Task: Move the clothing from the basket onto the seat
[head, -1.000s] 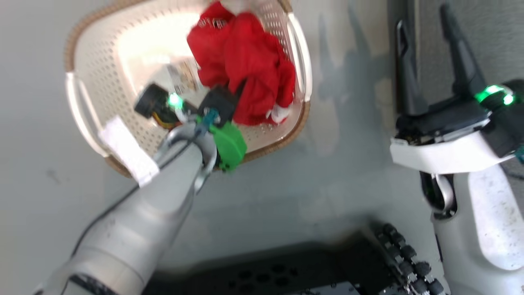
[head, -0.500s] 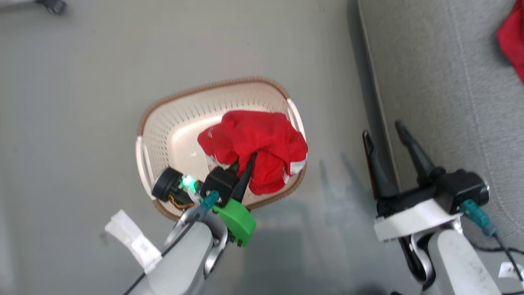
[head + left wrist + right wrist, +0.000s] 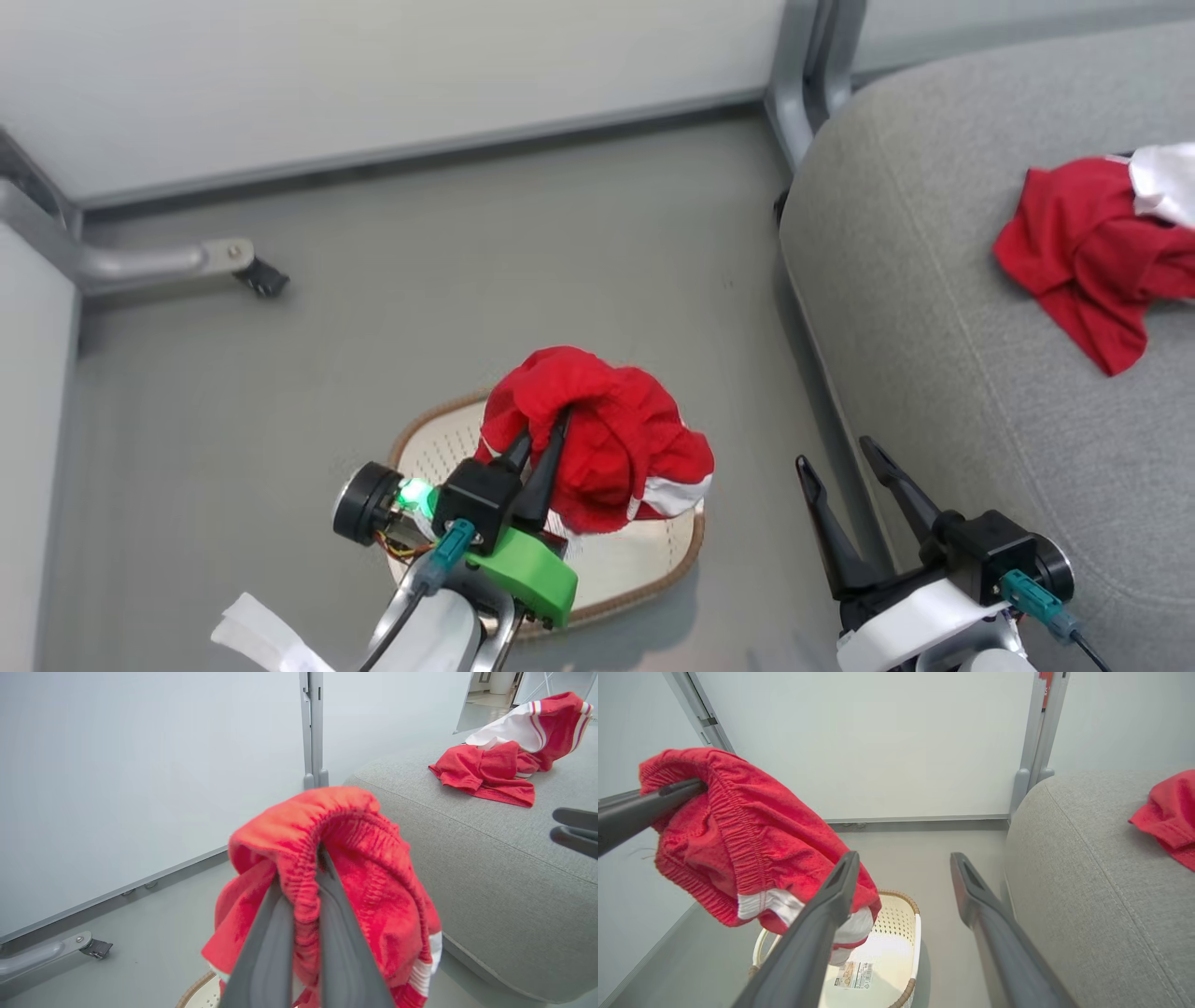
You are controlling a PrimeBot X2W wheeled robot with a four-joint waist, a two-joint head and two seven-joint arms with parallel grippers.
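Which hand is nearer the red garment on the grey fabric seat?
Right. Right hand: beside the grey seat, left of the red garment. Left hand: farther left, over the cream perforated basket.

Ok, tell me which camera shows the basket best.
The right wrist view: the basket sits open below, with rim, perforated wall, a white handle and the barcode label visible. In the head view the red garment held by the left gripper covers much of it. The left wrist view catches a sliver of rim.
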